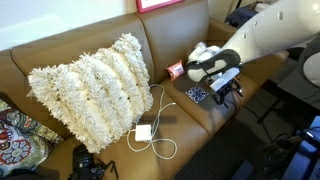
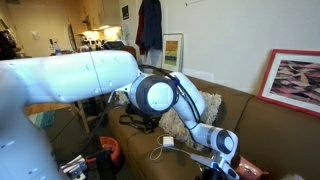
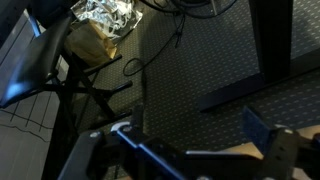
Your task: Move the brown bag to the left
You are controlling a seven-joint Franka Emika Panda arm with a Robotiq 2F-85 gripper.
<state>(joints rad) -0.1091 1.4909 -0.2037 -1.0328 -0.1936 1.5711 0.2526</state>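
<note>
I can make out the brown bag in the wrist view; it lies on the floor at the upper left, beside the crumpled foil. My gripper [image 1: 226, 90] hangs over the front edge of the brown leather sofa [image 1: 110, 40], next to a small flat blue-patterned square [image 1: 196, 94]. A white fluffy toy [image 1: 202, 50] sits behind my wrist against the backrest. In the wrist view the two fingers [image 3: 195, 135] stand wide apart with nothing between them, and dark carpet lies beyond. A tan sliver [image 3: 240, 152] shows at the bottom; I cannot tell what it is. The gripper also shows in an exterior view [image 2: 215, 160].
A large shaggy white pillow [image 1: 95, 85] fills the sofa's middle. A white charger [image 1: 143, 132] with a looped cable lies on the seat. A small pink-red item [image 1: 175, 70] sits by the toy. A black camera [image 1: 90, 163] lies at the front. Chair legs [image 3: 90, 95] and a foil bag [image 3: 108, 15] stand on the floor.
</note>
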